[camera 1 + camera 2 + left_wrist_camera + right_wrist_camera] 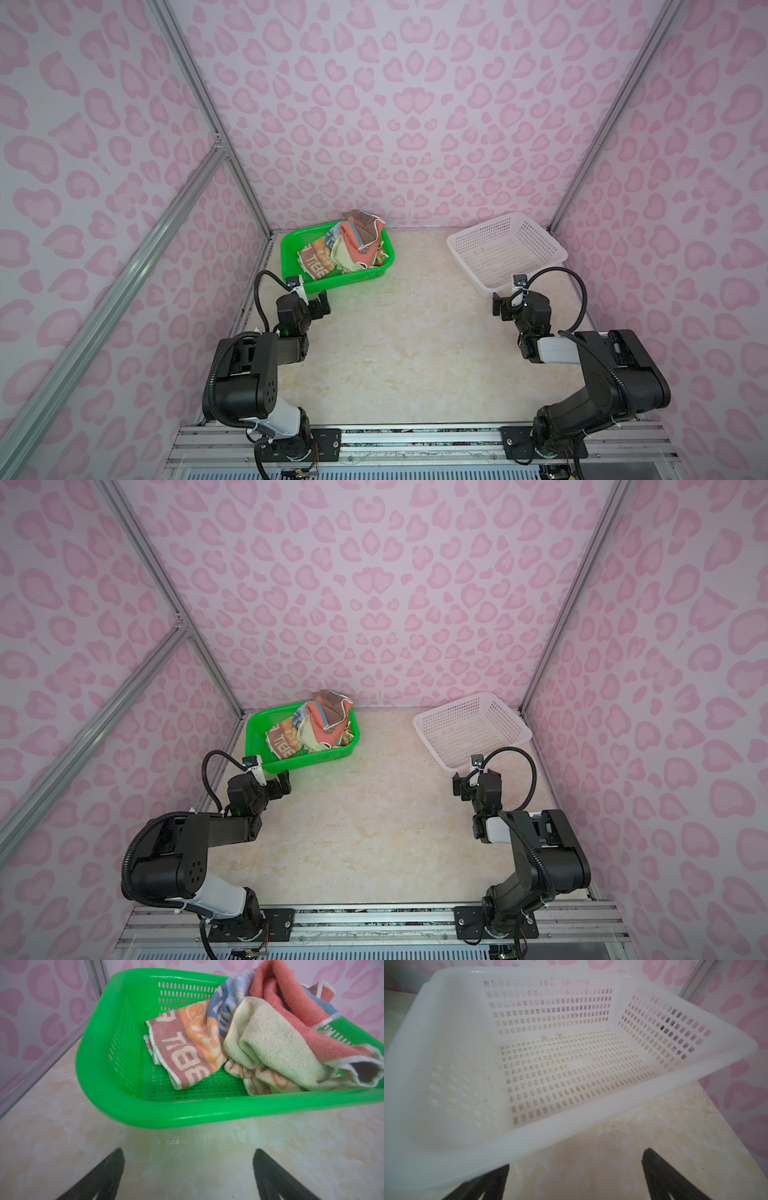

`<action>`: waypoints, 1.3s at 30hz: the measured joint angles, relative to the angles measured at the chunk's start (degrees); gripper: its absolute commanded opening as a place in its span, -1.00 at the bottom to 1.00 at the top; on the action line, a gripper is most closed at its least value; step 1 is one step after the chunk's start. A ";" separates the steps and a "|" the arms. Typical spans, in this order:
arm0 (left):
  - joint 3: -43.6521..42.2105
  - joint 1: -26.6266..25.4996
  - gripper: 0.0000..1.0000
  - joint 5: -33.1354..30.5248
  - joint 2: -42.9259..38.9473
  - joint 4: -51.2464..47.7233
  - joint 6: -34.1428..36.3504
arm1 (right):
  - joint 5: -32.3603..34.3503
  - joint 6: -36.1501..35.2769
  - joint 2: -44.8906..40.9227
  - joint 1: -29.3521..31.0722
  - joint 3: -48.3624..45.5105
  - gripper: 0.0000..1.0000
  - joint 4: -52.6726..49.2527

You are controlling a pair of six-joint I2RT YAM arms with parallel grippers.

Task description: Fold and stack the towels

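Two arms, two baskets and one heap of towels share the marble-patterned table (415, 353); the left arm (249, 374) rises from the near rail, folds at the elbow and reaches toward the green basket (345, 282), its left gripper (189, 1167) low over the table just short of the basket's near rim, fingers spread wide with only table between them; the towels (349, 245) all lie crumpled inside that basket, piled toward its right and far side and rising above the rim; at least four can be told apart in the left wrist view, a brown, orange and blue striped towel (187, 1051) with white letters, a pale yellow-green towel (270, 1043), a coral towel (291, 1001) and an orange patterned towel (264, 1076) mostly buried beneath; they are too tangled for a sure count, and the heap's right end is cut off there; the white basket (498, 249) stands well apart at the far right corner; the right gripper (575, 1172) hangs just before its near rim, fingers likewise wide apart and gripping nothing, one fingertip hidden behind the blurred rim; the right arm (615, 374) is bent like the left arm.
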 measured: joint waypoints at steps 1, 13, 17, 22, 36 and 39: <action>0.00 0.00 0.97 0.00 0.00 0.00 0.00 | 0.00 0.00 0.00 0.00 0.00 0.99 0.00; 0.00 0.00 0.96 0.00 0.00 0.00 0.00 | 0.00 0.00 0.00 0.00 0.00 0.99 0.00; 0.00 0.00 0.96 0.00 0.00 0.00 0.00 | 0.00 0.00 0.00 0.00 0.00 0.99 0.00; 0.00 0.00 0.94 0.00 0.00 0.00 -0.02 | -0.04 0.02 0.00 -0.17 0.00 0.99 0.00; 9.90 -1.66 0.96 -3.61 -11.37 -21.92 -1.66 | -3.15 0.07 -14.12 -0.42 0.35 0.98 -8.87; 12.33 -2.97 0.95 -6.73 -14.16 -30.64 -3.96 | -2.78 0.04 -18.80 1.40 2.21 0.98 -15.89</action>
